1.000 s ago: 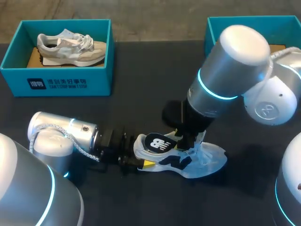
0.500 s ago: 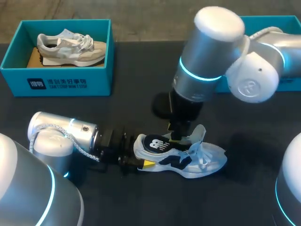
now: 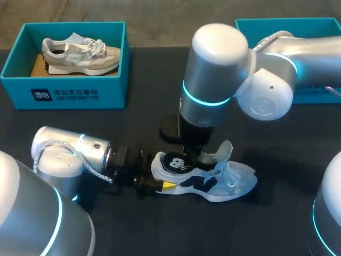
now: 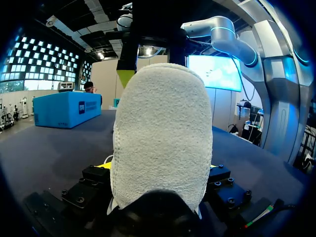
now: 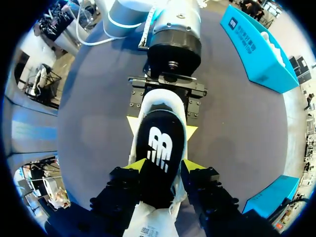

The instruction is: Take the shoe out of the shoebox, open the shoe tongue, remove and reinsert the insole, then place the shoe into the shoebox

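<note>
My left gripper clamps the shoe by its heel, steadying it; my right gripper pinches the insole.

Right arm: we swung it leftward, its bulk now nearer the middle.
Right tool: we shifted it along the shoe from the tongue to the insole.
Tongue: now uncovered, standing up.
</note>
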### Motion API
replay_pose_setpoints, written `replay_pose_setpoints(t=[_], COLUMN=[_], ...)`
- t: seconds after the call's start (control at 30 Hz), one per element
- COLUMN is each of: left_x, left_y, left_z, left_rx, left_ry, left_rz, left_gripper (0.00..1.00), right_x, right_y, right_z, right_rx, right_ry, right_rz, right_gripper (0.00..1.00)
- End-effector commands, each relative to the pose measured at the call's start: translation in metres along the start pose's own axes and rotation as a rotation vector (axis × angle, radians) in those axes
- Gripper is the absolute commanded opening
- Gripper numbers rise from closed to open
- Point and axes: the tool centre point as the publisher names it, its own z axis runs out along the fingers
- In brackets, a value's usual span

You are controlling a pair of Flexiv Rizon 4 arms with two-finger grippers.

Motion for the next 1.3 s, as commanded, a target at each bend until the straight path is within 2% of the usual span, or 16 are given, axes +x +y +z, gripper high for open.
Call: replay_pose_setpoints(t=[0.03,0.37,0.8,1.3], left_x=[-0.001,-0.001,-0.001,-0.001], left_y=[0.005,0.005,0.005,0.005], left_z=[0.001,0.001,0.001,0.001], left_rx=[-0.001,-0.001,-0.001,-0.001], left_ry=[-0.002,-0.002,-0.002,-0.002], left_rz=[0.000,0.000,0.000,0.000], left_gripper=[0.00,0.00,0.00,0.00], right_x=[0.001,-0.012,-0.026,-0.011], right_y=[0.000,0.003,0.011,0.008], right_z=[0.002,0.003,0.017,0.020], right_rx=[-0.002,-0.024,-0.046,-0.046], right_ry=[-0.011,-0.042,0.076,0.139], right_rz=[0.000,0.000,-0.022,-0.021], right_gripper=[0.44,0.45,0.43,0.36])
